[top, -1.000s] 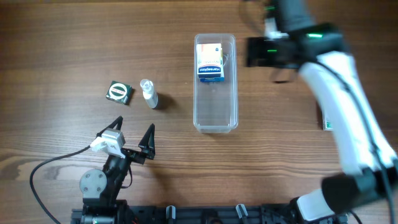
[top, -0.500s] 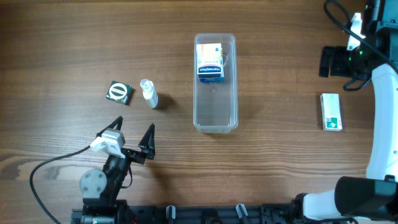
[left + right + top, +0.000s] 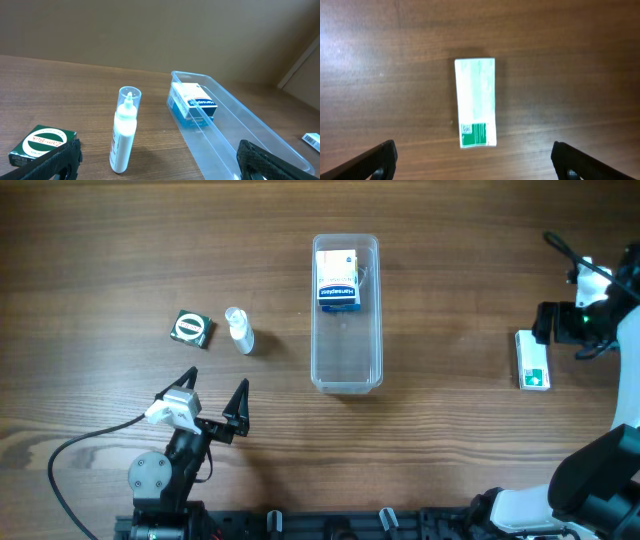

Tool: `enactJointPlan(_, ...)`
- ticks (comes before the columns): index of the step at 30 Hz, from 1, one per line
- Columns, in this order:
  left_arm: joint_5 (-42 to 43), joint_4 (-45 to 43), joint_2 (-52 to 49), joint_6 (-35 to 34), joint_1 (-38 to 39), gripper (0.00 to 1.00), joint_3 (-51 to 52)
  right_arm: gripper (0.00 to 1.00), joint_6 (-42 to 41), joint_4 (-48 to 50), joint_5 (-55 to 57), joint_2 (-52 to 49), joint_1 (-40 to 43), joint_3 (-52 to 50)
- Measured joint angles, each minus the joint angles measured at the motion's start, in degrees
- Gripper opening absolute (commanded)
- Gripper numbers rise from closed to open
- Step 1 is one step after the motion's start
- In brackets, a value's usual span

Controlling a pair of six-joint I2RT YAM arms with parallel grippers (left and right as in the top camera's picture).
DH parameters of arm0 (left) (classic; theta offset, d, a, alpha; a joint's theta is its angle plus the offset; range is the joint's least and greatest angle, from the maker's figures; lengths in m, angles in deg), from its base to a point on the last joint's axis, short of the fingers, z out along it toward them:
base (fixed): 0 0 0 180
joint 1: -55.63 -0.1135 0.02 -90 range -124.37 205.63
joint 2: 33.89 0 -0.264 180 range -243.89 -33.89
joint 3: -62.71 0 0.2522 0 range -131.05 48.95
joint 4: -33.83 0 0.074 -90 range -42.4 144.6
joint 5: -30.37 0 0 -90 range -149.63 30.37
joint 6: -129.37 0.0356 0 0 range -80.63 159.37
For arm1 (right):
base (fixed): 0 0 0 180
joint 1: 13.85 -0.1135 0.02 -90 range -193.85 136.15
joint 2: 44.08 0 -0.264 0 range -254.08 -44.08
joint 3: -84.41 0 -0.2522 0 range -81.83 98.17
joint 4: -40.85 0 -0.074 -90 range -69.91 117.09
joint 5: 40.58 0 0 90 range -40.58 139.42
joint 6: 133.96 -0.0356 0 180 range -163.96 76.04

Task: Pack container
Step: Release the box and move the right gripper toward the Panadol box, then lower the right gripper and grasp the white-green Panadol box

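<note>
The clear container (image 3: 347, 365) lies lengthwise at mid table with a blue-and-white box (image 3: 338, 278) in its far end. A white bottle (image 3: 240, 330) and a dark green box (image 3: 191, 328) lie to its left. A white-and-green box (image 3: 532, 360) lies flat at the far right. My left gripper (image 3: 213, 395) is open and empty, near of the bottle. In the left wrist view, the bottle (image 3: 124, 135), green box (image 3: 42, 145) and container (image 3: 235, 135) lie ahead of the open jaws (image 3: 160, 167). My right gripper (image 3: 552, 323) hovers open above the white-and-green box (image 3: 475, 102), its jaws (image 3: 480, 162) wide apart.
The wooden table (image 3: 120, 250) carries nothing else. The left arm's base and cable (image 3: 90, 442) sit at the front left edge. The right arm (image 3: 610, 480) runs along the right edge. The near half of the container holds nothing.
My right arm has swung from beside the container's far end to the right and toward the near side, and now hovers over the white-and-green box. The left arm has not moved.
</note>
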Motion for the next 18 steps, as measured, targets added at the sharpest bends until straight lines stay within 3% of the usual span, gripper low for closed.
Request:
enactJointPlan(10,0.0,-0.02,0.0,0.0,0.0,1.0,0.0,1.0,1.42,8.35,-3.23,-0.15,1.07,-7.74)
enactJointPlan(18,0.0,-0.02,0.0,0.0,0.0,1.0,0.0,1.0,0.11,8.41,-1.62,-6.34,1.07,-9.4)
